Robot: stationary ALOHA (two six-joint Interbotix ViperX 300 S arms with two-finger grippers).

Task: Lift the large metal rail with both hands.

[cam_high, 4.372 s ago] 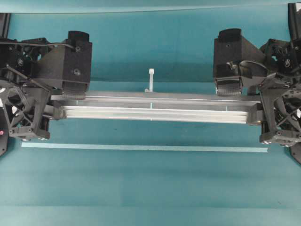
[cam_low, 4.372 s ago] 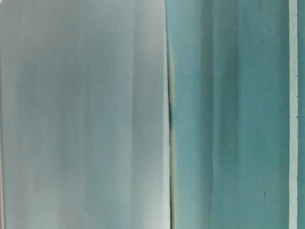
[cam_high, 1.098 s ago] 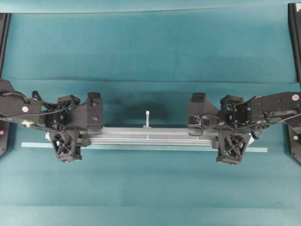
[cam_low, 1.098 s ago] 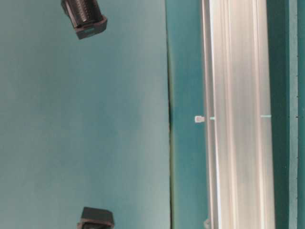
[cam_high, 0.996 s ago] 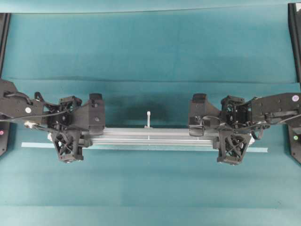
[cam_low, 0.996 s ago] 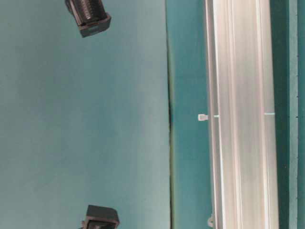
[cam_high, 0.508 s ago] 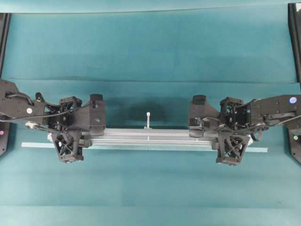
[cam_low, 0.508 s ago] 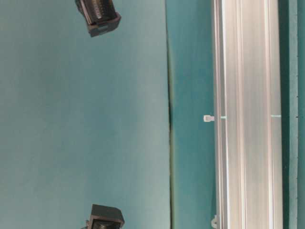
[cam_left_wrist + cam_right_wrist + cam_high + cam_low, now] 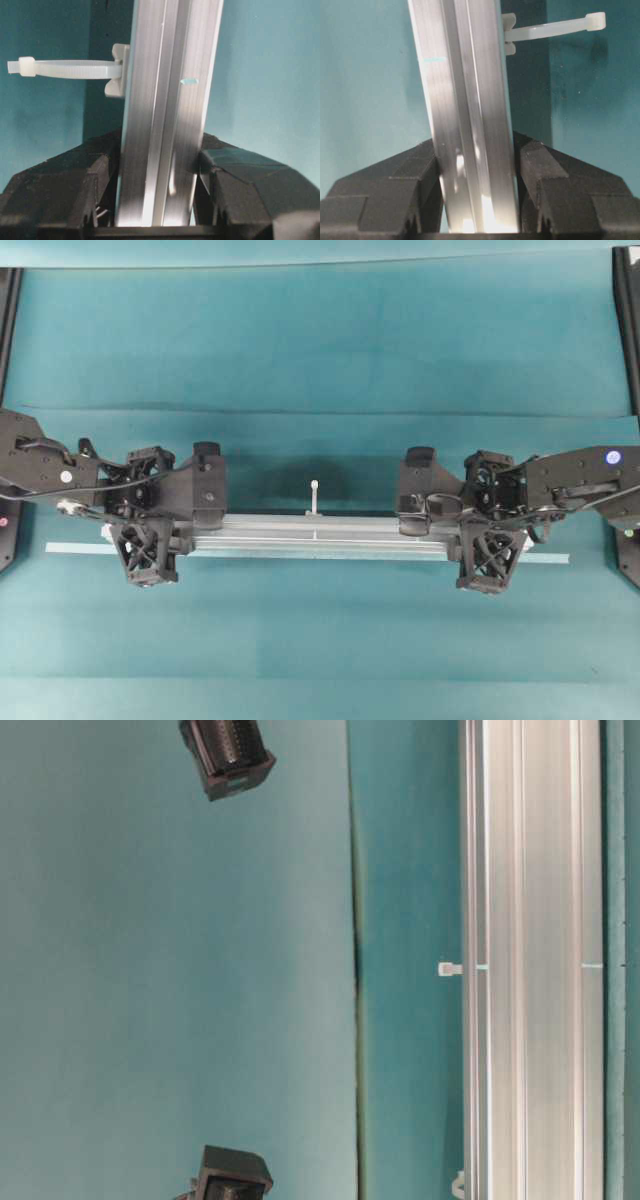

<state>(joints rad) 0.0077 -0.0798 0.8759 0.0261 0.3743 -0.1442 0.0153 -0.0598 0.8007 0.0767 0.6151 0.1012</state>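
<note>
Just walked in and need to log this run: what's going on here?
Two black robot arms are handling one long metal rail together. The left gripper is clamped on it near its left end and the right gripper near its right end; both wrist views show the rail pinched between the fingers. A white cable tie sticks out from the rail's middle. A thin pale strip lies on the teal table alongside it.

A long, thin, flat, pale teal strip [image 9: 300, 556] lies on the big teal cloth table cover [image 9: 320, 330]. It runs from side to side across the table. A fold line [image 9: 300, 410] runs across the cloth, farther back.
</note>
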